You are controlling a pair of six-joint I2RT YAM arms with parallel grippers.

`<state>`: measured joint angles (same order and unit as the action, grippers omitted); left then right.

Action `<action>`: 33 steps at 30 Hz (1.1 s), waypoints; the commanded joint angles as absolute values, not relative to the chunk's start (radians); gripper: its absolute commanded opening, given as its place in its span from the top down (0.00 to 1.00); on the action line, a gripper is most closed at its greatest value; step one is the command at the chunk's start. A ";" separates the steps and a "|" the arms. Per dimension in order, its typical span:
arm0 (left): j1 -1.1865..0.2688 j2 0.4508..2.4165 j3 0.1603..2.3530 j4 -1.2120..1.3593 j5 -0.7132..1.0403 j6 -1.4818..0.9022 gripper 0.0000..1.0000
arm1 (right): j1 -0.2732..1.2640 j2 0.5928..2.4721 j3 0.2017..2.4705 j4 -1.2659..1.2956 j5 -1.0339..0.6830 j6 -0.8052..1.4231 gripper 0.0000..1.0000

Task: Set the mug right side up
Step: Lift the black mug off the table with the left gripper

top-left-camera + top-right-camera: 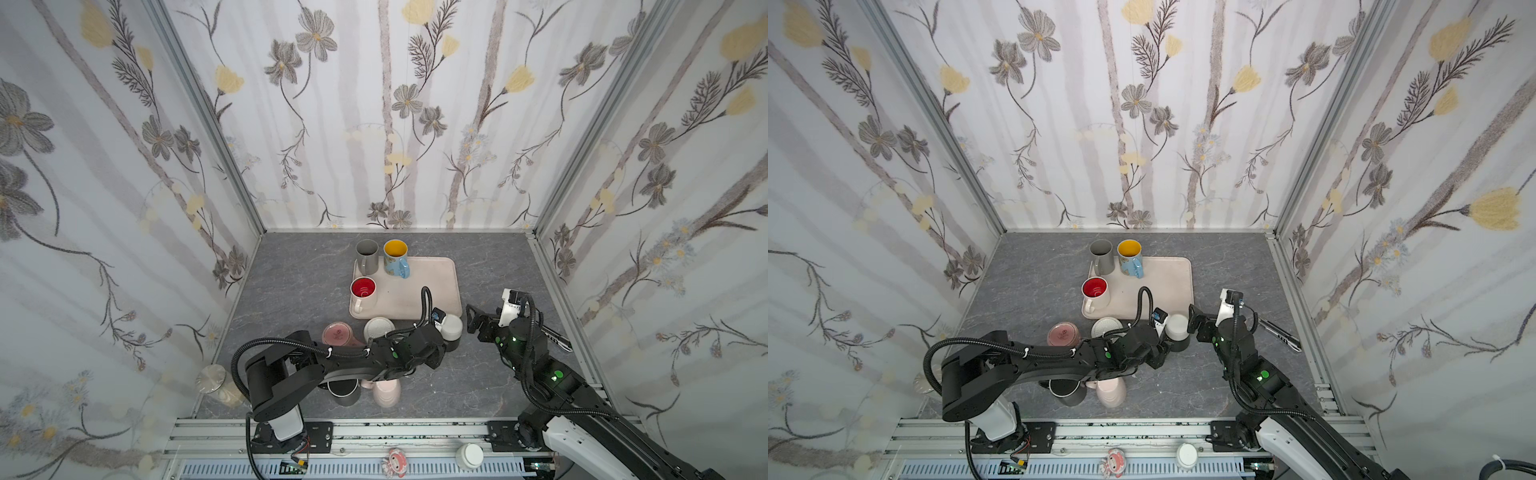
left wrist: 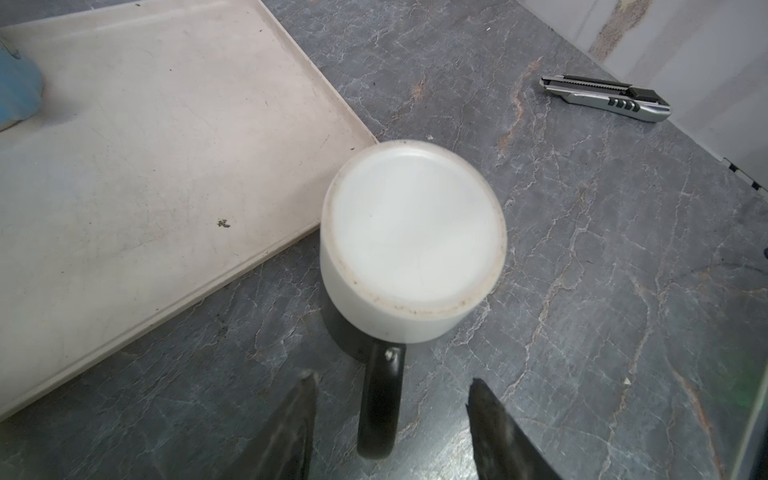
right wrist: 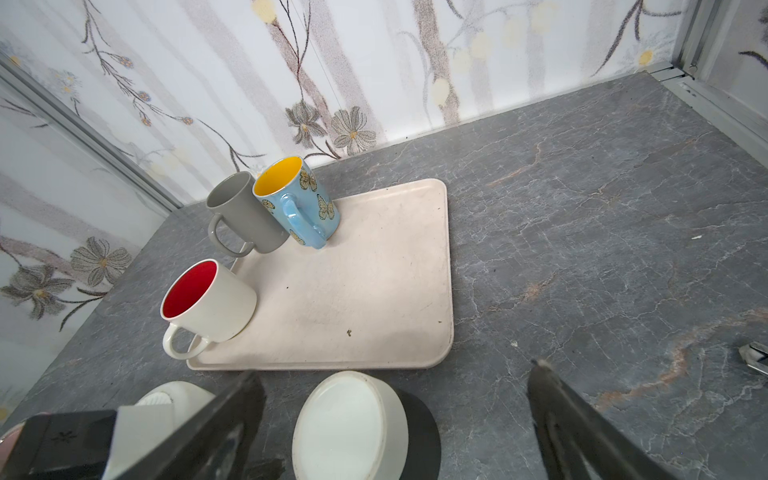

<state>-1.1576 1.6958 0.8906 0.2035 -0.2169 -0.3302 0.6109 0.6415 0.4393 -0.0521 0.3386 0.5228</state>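
The left pincer (image 2: 392, 377) is hovering half-spread, its jaws straddling the black handle (image 2: 380, 399) of the mug (image 2: 411, 241) with gaps showing on both sides, so it is not gripping anything yet. The mug is sitting upside down on the counter (image 2: 582, 291), white base up, just beside the near corner of the tray (image 2: 124, 166), while the right pincer (image 3: 397, 370) is hanging wide and empty close by. Judging from this, the task is barely starting: closing on the handle, lifting, flipping and setting the mug down upright are all remaining.
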 commanded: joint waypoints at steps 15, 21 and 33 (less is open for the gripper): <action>-1.160 1.803 0.966 0.199 -0.288 -0.241 0.62 | 0.610 0.627 0.431 -0.035 0.330 0.539 0.02; -1.161 1.827 0.979 0.187 -0.310 -0.231 0.71 | 0.609 0.624 0.435 -0.038 0.327 0.540 0.02; -1.161 1.827 0.974 0.213 -0.312 -0.197 1.00 | 0.608 0.620 0.433 -0.035 0.321 0.543 0.02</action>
<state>-1.1603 1.8244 0.9703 0.1905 -0.3027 -0.2077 0.6075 0.6228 0.4316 -0.0521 0.3202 0.5343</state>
